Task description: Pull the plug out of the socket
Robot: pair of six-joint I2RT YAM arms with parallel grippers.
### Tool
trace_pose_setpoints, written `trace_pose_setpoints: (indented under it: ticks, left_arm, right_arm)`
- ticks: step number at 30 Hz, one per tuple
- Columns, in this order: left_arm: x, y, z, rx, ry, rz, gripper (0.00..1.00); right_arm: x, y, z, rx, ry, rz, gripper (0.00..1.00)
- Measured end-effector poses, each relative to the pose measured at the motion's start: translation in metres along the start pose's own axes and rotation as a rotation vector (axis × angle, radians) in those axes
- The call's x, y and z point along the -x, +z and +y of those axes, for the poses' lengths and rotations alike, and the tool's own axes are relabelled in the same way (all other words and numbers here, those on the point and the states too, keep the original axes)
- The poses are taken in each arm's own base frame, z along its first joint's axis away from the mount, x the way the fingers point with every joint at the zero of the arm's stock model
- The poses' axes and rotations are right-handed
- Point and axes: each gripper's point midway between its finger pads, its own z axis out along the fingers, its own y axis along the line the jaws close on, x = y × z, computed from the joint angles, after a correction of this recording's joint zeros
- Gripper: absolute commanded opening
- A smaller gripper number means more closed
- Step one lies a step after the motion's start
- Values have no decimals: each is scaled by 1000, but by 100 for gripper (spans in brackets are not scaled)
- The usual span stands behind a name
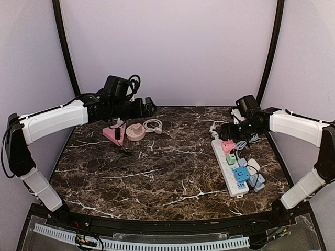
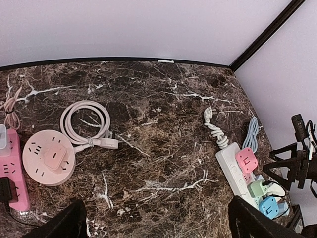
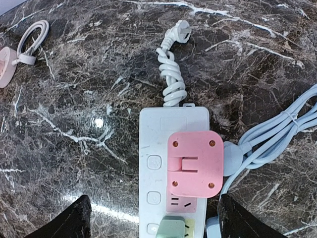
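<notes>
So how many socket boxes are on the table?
3: white strip on the right, pink strip far left, round pink one beside it. None seems hidden.

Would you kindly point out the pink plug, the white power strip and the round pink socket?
pink plug (image 3: 194, 163), right wrist view, centre of its face.
white power strip (image 3: 156, 126), right wrist view, bare upper casing.
round pink socket (image 2: 29, 161), left wrist view, bare left rim.
</notes>
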Motion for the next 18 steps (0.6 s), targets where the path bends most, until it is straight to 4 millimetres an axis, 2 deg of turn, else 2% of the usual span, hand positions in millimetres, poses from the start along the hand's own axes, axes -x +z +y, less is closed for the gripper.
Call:
trace_pose_setpoints:
  ticks: [12,18]
  left_arm:
    - [-48,39,-8,-84,-34,180,99]
    - [-50,42,-16,-118,-50,198,99]
  right_arm:
    - [-35,-8,4,18,-14,121,71]
    - [-55,-5,-2,-25,-17,172,60]
